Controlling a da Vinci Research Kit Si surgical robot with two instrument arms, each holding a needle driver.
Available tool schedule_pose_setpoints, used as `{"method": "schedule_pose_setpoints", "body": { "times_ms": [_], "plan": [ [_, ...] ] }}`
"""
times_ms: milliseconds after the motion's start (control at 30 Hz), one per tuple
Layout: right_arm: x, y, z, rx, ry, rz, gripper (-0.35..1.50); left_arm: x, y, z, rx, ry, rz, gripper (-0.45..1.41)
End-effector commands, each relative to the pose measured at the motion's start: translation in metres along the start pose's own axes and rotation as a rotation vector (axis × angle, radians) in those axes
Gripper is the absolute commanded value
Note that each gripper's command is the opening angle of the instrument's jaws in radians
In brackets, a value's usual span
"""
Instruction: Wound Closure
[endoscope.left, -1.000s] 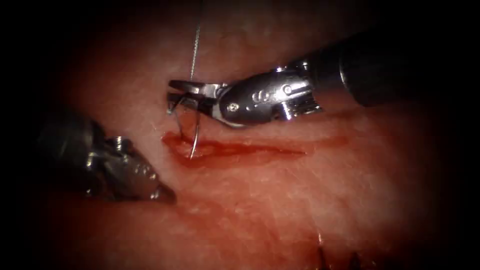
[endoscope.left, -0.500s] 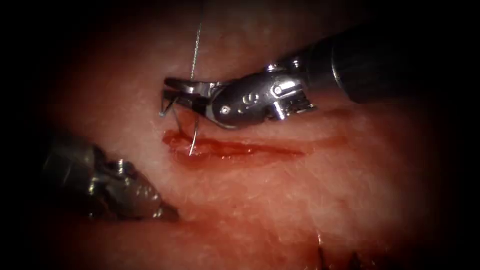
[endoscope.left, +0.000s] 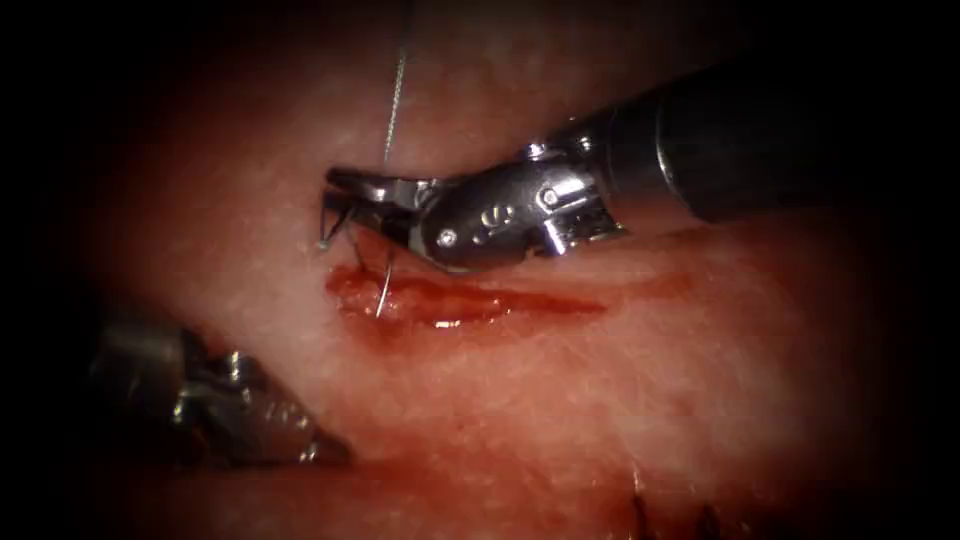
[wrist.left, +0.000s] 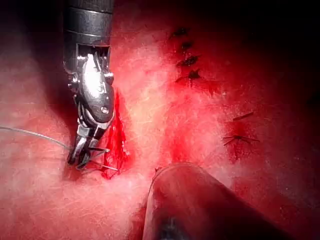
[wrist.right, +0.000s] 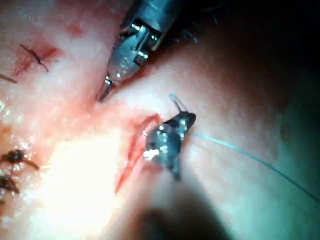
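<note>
Just below the right end effector, the needle meets the cut.

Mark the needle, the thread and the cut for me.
needle (endoscope.left: 384, 290), endoscope view, lower shaft near its tip at the cut.
thread (endoscope.left: 395, 105), endoscope view, strand rising above the right claw.
cut (endoscope.left: 520, 303), endoscope view, red middle stretch.

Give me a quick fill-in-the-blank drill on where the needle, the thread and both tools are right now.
1. The thin curved steel needle is held by the ____ arm's silver tool.
2. The needle's point sits at the red open cut in the pale pork tissue, near the cut's ____ end.
3. The fine pale thread runs from that tool toward the ____ of the endoscope view.
4. The left arm's silver tool holds ____.

Missing words: right; left; top; nothing
</note>
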Motion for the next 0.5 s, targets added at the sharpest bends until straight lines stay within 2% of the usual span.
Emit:
{"method": "schedule_pose_setpoints", "body": {
  "times_ms": [33, 233, 500],
  "plan": [
    [0.0002, -0.0011, 0.0005, -0.002, 0.000, 0.026, -0.35, -0.0004, 0.0009, 0.0006, 0.000, 0.003, -0.001, -0.45],
    [0.0006, -0.0014, 0.0004, -0.006, 0.010, 0.069, -0.35, -0.0002, 0.0006, 0.0002, 0.008, 0.017, -0.002, -0.45],
    [0.0011, -0.0014, 0.0000, -0.048, 0.038, 0.217, -0.35, 0.0004, 0.0000, 0.0001, 0.019, 0.045, -0.006, -0.45]
  ]
}}
